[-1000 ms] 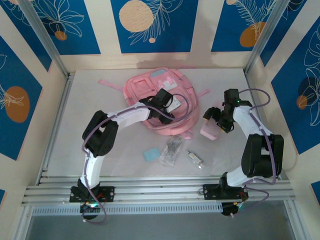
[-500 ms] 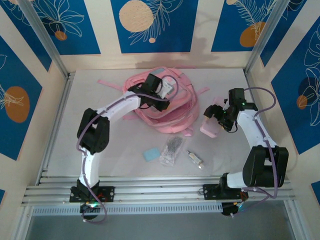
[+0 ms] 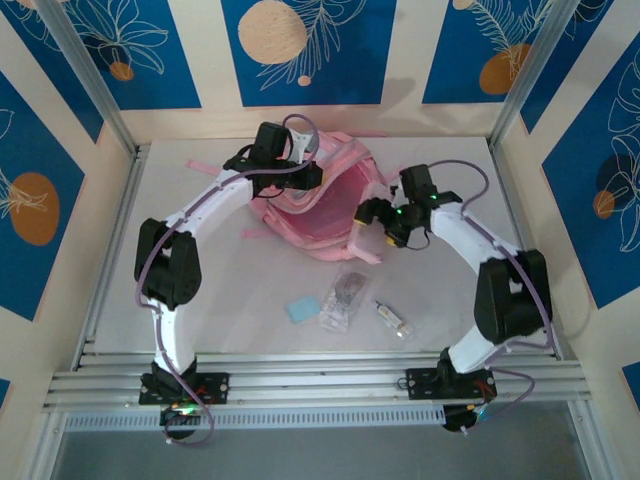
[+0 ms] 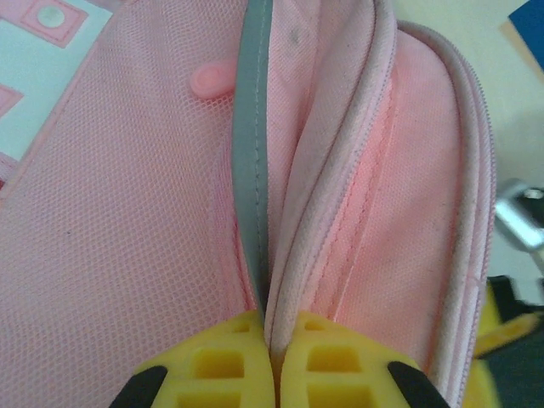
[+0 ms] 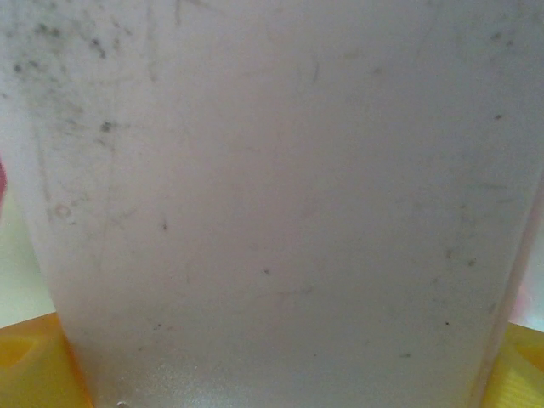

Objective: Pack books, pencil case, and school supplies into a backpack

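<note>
**Item 1.** Large soft pink fabric backpack [image 3: 325, 205], at the far middle of the pale worktop [image 3: 210, 300].
- Handling: judged limp and light, and likely to collapse unless held. Best taken by the piped zip edge.
- Hold: the left gripper [image 4: 270, 340] had its jaws clenched on that edge, holding the mouth up and open towards the right arm.
- Contents: the interior was shadowed, and nothing inside could be told.

**Item 2.** Pale pink hard plastic oblong pencil case [image 5: 272, 195].
- Hold: grasped across its width in the wide-set jaws of the right gripper [image 3: 373, 213], just at the backpack's mouth.
- Handling: judged light, rigid and slightly slick. A mid-body hold suited it.

**Items 3 to 5.** These lay on the worktop, nearer the arms' bases than the backpack.
- 1 light blue square pad [image 3: 300, 309]: flat, judged hard to pinch.
- 1 clear plastic bag with dark bits [image 3: 343, 298]: judged crinkly, its contents loose.
- 1 small whitish tube [image 3: 392, 319]: judged liable to roll.
</note>
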`<state>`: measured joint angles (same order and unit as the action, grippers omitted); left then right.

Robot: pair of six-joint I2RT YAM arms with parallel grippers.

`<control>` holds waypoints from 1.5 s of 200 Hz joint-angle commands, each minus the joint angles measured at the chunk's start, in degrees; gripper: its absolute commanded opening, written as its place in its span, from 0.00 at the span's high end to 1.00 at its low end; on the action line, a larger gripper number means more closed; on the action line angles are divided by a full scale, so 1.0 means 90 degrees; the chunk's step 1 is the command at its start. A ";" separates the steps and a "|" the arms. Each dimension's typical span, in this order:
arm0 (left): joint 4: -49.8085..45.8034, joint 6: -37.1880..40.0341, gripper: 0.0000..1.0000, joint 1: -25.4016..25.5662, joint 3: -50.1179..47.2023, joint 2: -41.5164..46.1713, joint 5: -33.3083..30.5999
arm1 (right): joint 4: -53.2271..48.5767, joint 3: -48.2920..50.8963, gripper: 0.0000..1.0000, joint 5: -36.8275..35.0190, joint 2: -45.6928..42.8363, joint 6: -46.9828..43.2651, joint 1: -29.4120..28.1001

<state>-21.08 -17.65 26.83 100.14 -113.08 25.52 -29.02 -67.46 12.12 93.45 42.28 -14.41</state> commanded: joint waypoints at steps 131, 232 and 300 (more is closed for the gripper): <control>0.0760 -0.0485 1.00 -0.0071 0.0211 0.0489 0.0680 | 0.1287 -0.1381 0.24 0.0949 0.1878 0.0748 -0.0337; 0.0891 -0.0463 1.00 -0.0050 -0.0144 0.0688 0.0850 | 0.2677 -0.3803 0.70 0.1426 0.3949 0.1274 -0.1014; 0.1237 -0.0519 1.00 -0.0110 -0.0485 0.0810 0.0599 | 0.0852 -0.1009 0.34 0.0676 0.0966 -0.0073 -0.0835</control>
<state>-15.55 -22.20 25.41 96.20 -110.04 28.95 -10.94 -81.93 21.52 112.62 48.58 -22.04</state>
